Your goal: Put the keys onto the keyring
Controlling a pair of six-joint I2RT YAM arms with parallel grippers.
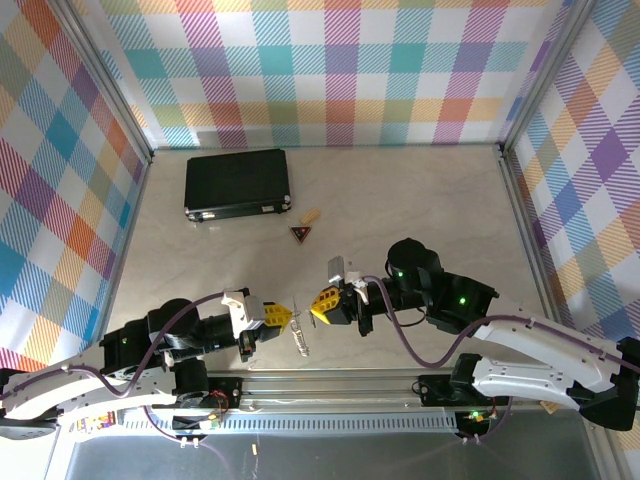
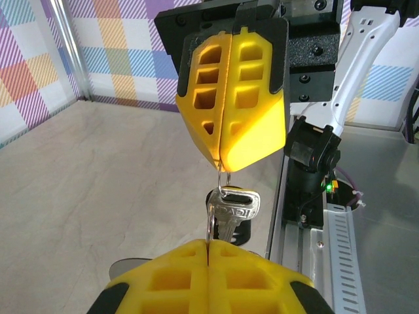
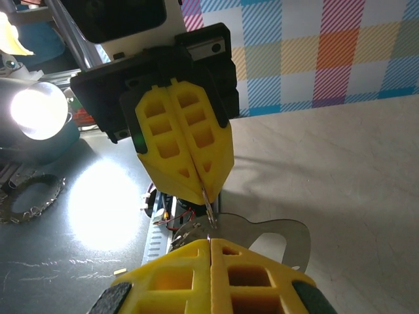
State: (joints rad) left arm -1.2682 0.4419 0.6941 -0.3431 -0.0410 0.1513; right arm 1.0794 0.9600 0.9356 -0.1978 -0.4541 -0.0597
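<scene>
1. When I checked the overhead view, the left gripper (image 1: 292, 312) and right gripper (image 1: 314, 312) met almost tip to tip above the near part of the pale marbled table (image 1: 420, 200); both pairs of yellow jaws were closed tight.
2. The right jaws pinched the thin metal wire keyring (image 2: 223, 180); it dropped from their tips through a key head.
3. The pale silver-grey metal keys (image 2: 233, 208) hung between the grippers; the left jaws were clamped on a separate thin metal ring.
4. A small dark-red triangular trinket (image 1: 300, 234) lay well apart, farther back; a flat black case (image 1: 237, 183) lay beyond it.
</scene>
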